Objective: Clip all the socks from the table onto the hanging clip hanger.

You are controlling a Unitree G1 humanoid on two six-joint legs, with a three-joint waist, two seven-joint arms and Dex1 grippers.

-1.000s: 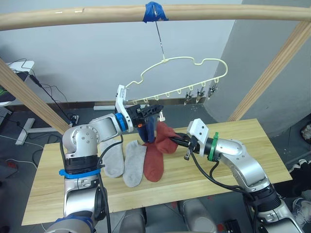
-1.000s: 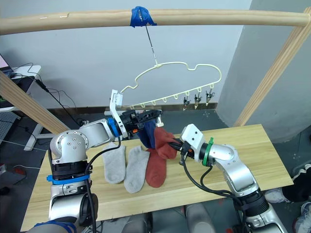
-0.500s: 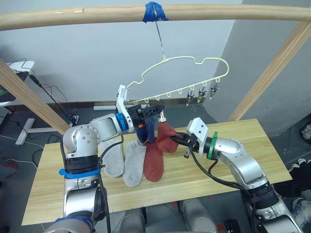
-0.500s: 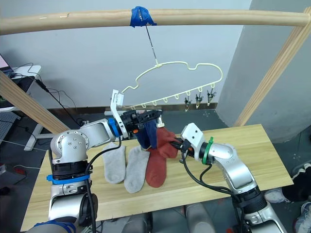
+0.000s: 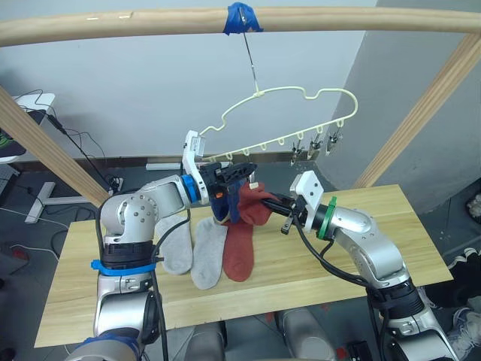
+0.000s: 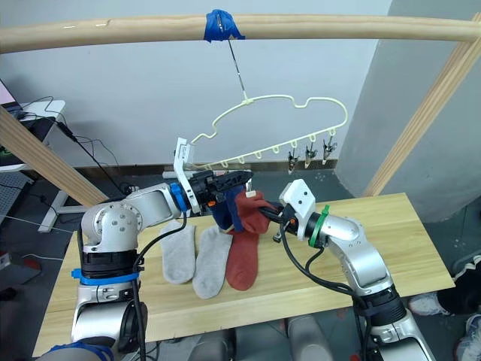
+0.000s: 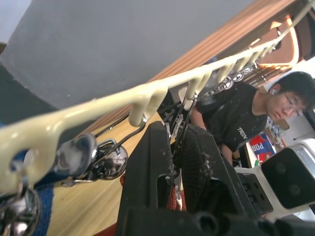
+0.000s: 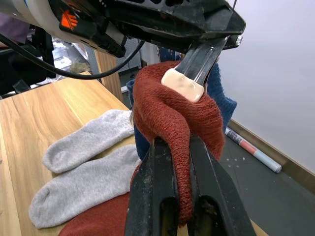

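A: The right claw (image 5: 264, 203) is pressed together on a red sock (image 5: 252, 210). What has been changed in the last second?

B: The claw has been raised a little and brought toward 10 o'clock, closer to the left claw (image 5: 239, 171). The sock has been lifted with it, and its folded edge is now pushed against a clip (image 8: 183, 83). The hanger (image 5: 285, 94) has also been swung slightly toward 3 o'clock.

A: And the left claw?

B: It is closed on that clip, at the near end of the hanger's row. Whether the sock is already gripped by the clip cannot be told; only the clip's pale pad is seen lying on the knit.

A: What is meant for the task?

B: It is judged that the red sock is being clipped now. Blue sock (image 5: 225, 207) cloth is already hung under the left claw; how many pieces cannot be told. Three socks are left flat on the table (image 5: 376, 248): a second red sock (image 5: 239, 252), and at its 9 o'clock two grey socks (image 5: 188, 248), side by side and touching.

A: Free clips?

B: Some are seen at 2 o'clock from the left claw, at the far end of the row (image 5: 316, 143).

A: The room?

B: The hanger is hooked on a wooden pole (image 5: 113, 26) under blue tape (image 5: 242, 16). Cables (image 5: 68, 139) are laid on the grey floor at 10 o'clock, and a person (image 7: 236, 118) is seen behind the table in the left wrist view.
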